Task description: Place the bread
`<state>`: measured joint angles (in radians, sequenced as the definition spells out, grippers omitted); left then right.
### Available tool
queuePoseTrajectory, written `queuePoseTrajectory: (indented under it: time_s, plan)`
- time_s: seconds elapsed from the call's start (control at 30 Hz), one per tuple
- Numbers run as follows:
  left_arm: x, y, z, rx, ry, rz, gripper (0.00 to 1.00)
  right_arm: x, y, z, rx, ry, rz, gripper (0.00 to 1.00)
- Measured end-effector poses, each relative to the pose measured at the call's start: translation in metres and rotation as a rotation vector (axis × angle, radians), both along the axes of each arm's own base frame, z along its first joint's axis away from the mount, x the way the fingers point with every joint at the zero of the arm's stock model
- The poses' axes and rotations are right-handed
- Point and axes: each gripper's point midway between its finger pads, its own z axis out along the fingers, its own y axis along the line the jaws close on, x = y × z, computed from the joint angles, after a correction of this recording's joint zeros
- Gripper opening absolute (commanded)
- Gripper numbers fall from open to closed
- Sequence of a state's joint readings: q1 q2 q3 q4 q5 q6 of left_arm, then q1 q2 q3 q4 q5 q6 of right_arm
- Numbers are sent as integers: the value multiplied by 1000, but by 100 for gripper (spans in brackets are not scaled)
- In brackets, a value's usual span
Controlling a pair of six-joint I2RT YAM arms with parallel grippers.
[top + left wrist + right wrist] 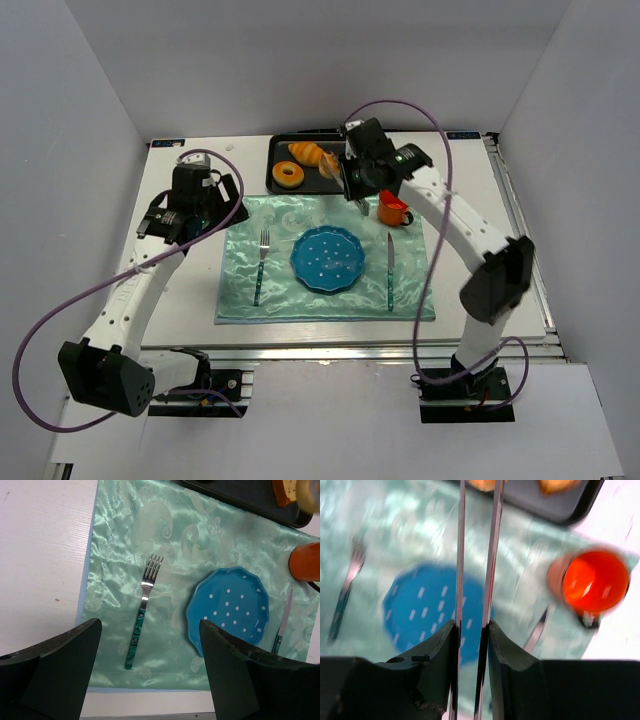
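A small golden-brown bun (330,166) is held up over the black tray (280,150), beside my right gripper (352,190). That gripper (472,625) is shut on metal tongs (492,555). The tong blades reach up to the tray's edge (570,505). A golden-brown piece (482,483), apparently the bun, lies between their tips, mostly cut off by the frame. The right wrist view is blurred. My left gripper (188,218) is open and empty (150,670) above the left part of the green mat (175,555).
A croissant (308,153) and a donut (290,175) lie on the tray. On the mat are a blue dotted plate (327,259), a fork (262,262) to its left, a knife (390,270) to its right and an orange cup (392,209).
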<state>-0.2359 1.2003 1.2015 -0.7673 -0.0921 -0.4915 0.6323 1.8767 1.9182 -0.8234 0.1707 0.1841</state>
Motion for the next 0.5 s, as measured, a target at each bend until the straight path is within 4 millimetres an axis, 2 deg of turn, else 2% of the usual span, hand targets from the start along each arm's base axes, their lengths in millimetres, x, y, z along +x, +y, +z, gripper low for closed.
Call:
queuePoseTrajectory:
  time_s: [0.13,0.23,0.37,0.5]
  plan:
    - [-1,2,3,12,-12,1,91,-73,-3,15,46,34,50,22]
    - [-2,4,8,13,-34,4,91,-123,-4,11,76,75,91,22]
    - [-9,5,7,9,-46,4,91,-167,-5,-15,60,155,116,22]
    - [-11,5,5,6,-42,5,91,-190,-6,-52,12,236,116,22]
